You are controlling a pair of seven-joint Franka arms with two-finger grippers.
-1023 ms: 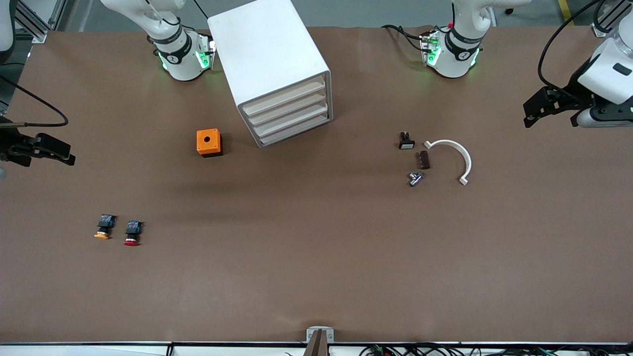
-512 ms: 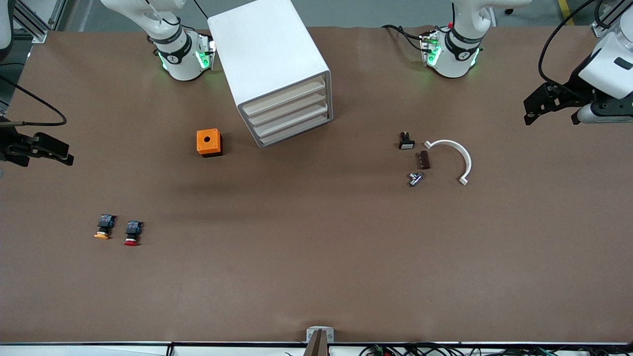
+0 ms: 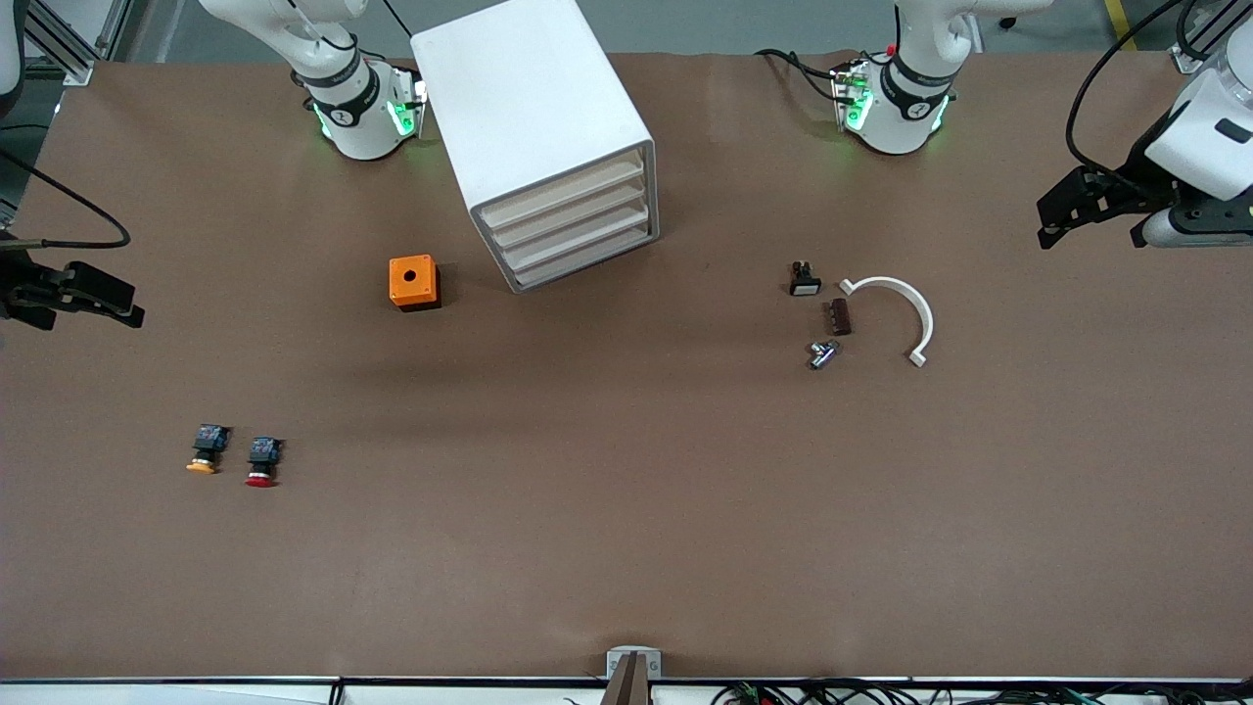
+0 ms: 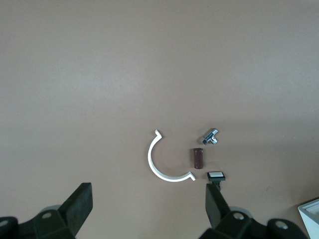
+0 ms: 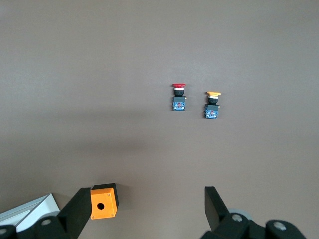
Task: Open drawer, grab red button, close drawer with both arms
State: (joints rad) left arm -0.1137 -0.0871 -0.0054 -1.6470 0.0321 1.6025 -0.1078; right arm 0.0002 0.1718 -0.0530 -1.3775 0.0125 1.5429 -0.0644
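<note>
The white cabinet (image 3: 533,108) stands between the arm bases, and its four alike drawers (image 3: 578,230) are all shut. The red-capped button (image 3: 260,460) (image 5: 179,97) lies on the table toward the right arm's end, beside an orange-capped one (image 3: 204,450) (image 5: 213,105). My right gripper (image 3: 117,304) (image 5: 147,199) hangs open and empty over the table's edge at that end. My left gripper (image 3: 1062,211) (image 4: 148,194) hangs open and empty over bare table at the left arm's end.
An orange box with a hole (image 3: 413,282) (image 5: 103,201) sits beside the cabinet. Toward the left arm's end lie a white curved piece (image 3: 909,292) (image 4: 162,167), a brown block (image 3: 840,316), a metal fitting (image 3: 822,353) and a small black switch (image 3: 805,280).
The left arm's hand has stayed in place. The right gripper has hardly moved. Nothing on the table moved.
</note>
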